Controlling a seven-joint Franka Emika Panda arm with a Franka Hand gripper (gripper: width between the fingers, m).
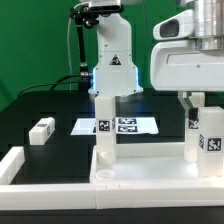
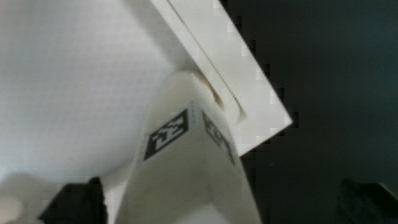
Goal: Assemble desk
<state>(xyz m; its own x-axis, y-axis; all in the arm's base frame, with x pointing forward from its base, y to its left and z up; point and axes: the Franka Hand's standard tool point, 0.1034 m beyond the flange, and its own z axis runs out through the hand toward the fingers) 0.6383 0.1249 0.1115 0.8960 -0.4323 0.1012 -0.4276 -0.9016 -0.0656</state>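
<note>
Nearest, between the white border rails: the desk, tabletop flat on the black surface, three tagged legs upright in it. Likely light, rigid, smooth plastic — best gripped across a leg's flat sides. Above a leg on the exterior view's right, the pincer, open. Farther back a loose leg block, the marker board, then green backdrop.

On the black worktop, a white plastic tabletop panel carries three upright tagged leg blocks; another small white tagged block lies at nine o'clock.
</note>
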